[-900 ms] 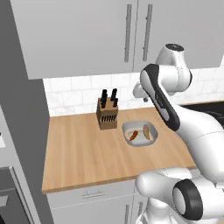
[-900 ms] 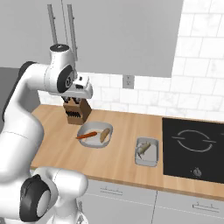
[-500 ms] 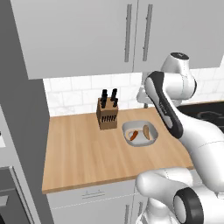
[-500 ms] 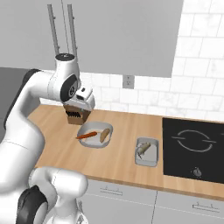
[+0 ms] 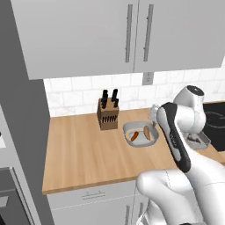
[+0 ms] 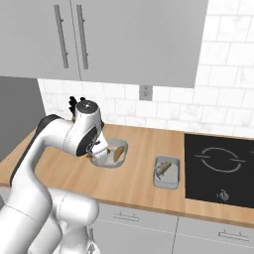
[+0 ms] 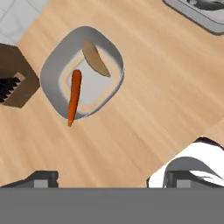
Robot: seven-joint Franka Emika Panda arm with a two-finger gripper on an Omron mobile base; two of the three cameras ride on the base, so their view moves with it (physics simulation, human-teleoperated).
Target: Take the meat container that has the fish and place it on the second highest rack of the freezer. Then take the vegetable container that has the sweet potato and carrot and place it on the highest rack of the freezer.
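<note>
The vegetable container (image 7: pixel 83 78) is a grey rounded tray holding an orange carrot (image 7: pixel 74 96) and a brown sweet potato (image 7: pixel 95 57). It lies mid-counter in both base views (image 5: pixel 139 134) (image 6: pixel 118 151). The meat container (image 6: pixel 166 172) with the fish lies to its right, beside the stove. It also shows at the top right corner of the hand view (image 7: pixel 201 13) and half behind my arm (image 5: pixel 198 140). My gripper (image 7: pixel 111 179) hovers above the counter just short of the vegetable container, open and holding nothing. Its hand (image 6: pixel 97 149) covers the tray's left edge.
A wooden knife block (image 5: pixel 108 115) stands by the wall behind the vegetable container (image 7: pixel 13 83). A black cooktop (image 6: pixel 223 168) fills the counter's right end. Wall cabinets (image 5: pixel 132 35) hang overhead. A tall grey panel (image 5: pixel 22 132) borders the counter on the left.
My arm has folded down and forward. The hand has dropped from beside the knife block to low over the counter at the vegetable container. The containers have not moved.
</note>
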